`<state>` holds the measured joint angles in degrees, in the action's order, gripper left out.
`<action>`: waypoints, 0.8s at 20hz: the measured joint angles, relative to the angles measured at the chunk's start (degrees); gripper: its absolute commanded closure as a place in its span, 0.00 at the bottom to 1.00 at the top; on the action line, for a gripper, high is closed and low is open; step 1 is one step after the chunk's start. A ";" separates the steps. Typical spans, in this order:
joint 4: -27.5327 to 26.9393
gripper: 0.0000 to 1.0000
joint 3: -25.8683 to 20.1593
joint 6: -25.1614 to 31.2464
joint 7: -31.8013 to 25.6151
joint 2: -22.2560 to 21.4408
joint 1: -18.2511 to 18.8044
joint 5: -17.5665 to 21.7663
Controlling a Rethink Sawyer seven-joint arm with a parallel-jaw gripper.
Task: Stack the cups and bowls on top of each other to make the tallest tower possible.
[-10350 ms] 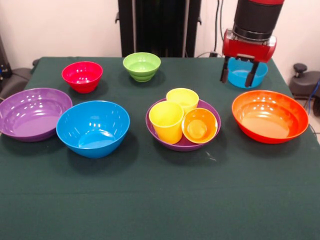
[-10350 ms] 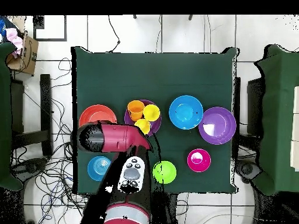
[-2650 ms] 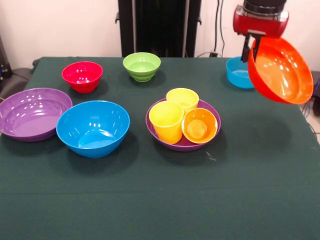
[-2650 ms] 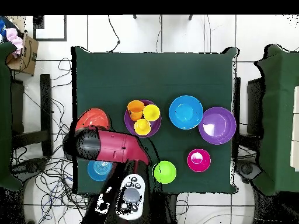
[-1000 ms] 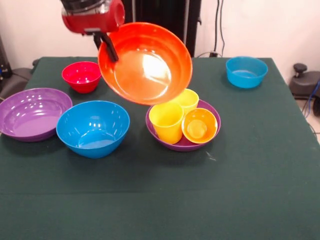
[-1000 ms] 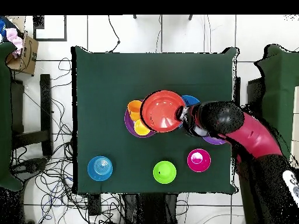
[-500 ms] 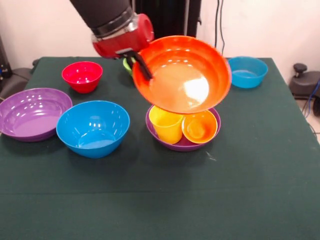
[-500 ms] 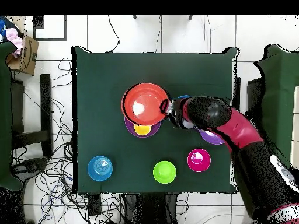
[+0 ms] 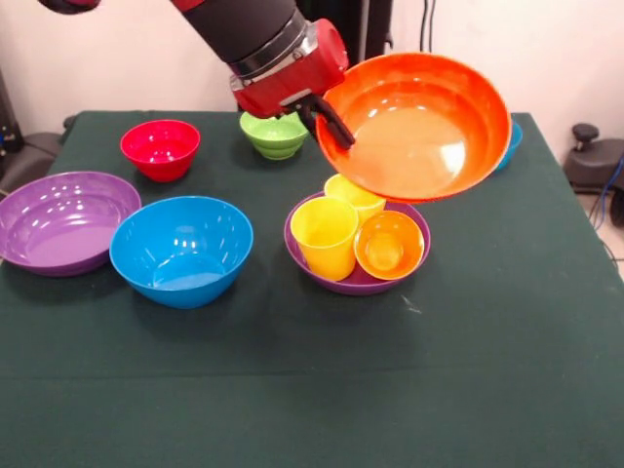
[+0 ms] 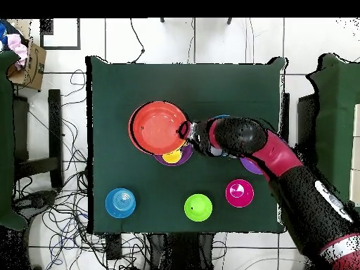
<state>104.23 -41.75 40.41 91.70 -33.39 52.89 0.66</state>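
My gripper (image 9: 334,129) is shut on the near-left rim of the large orange bowl (image 9: 424,127), which hangs tilted in the air above and to the right of the purple bowl (image 9: 353,285). In that purple bowl stand two yellow cups (image 9: 325,234) and an orange cup (image 9: 388,244). From overhead, the orange bowl (image 10: 158,127) covers most of the purple bowl (image 10: 184,156), with the gripper (image 10: 187,132) at its right rim. No tower stands anywhere.
A large blue bowl (image 9: 181,249) and a large purple bowl (image 9: 63,219) sit at the left. Behind them are the small red bowl (image 9: 161,148) and the small green bowl (image 9: 273,136). A small blue bowl (image 9: 510,146) peeks from behind the orange one.
The orange bowl, lifted from the table's right side, was carried left and has now swung back right, over the purple bowl with the cups.
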 measured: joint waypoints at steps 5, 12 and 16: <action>3.38 1.00 -3.95 -3.52 0.00 1.85 4.13 4.07; 8.72 1.00 -7.26 -8.43 0.00 3.51 11.43 10.39; 10.82 1.00 -7.65 -10.86 0.00 4.60 15.51 15.37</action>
<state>115.04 -49.40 29.56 91.70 -28.79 68.40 16.03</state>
